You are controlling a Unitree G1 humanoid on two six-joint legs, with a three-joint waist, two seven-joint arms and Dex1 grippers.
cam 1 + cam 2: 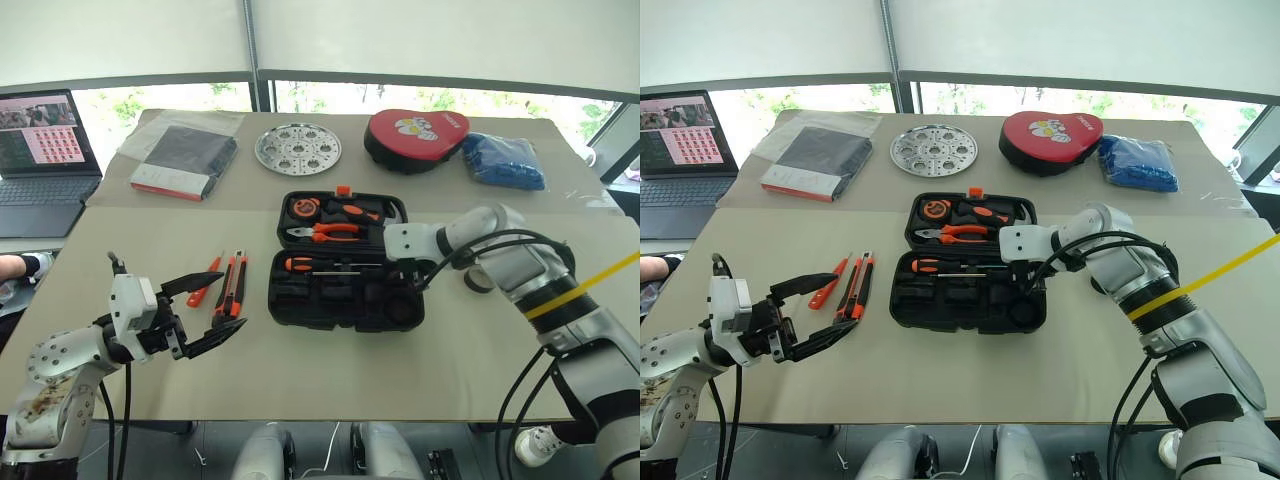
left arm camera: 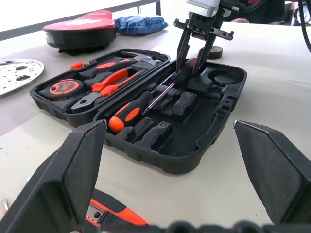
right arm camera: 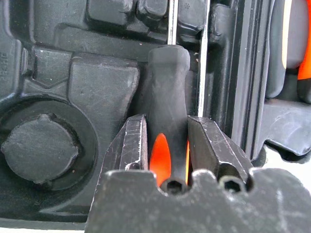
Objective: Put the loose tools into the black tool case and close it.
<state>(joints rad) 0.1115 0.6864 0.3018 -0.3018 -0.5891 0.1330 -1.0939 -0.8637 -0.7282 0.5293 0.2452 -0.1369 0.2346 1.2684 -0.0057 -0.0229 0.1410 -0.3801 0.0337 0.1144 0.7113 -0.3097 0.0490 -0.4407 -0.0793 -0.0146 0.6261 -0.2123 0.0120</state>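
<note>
No lettering can be made out anywhere. The red heart-shaped pad (image 1: 414, 138) at the far side of the table has a white cartoon-like print on top, but no words come through. The laptop screen (image 1: 42, 133) off to the left shows a grid of small pinkish thumbnails, too tiny to read. The flat dark packet (image 1: 183, 160) has a pale strip with a red edge along its near end; nothing on it is legible.
</note>
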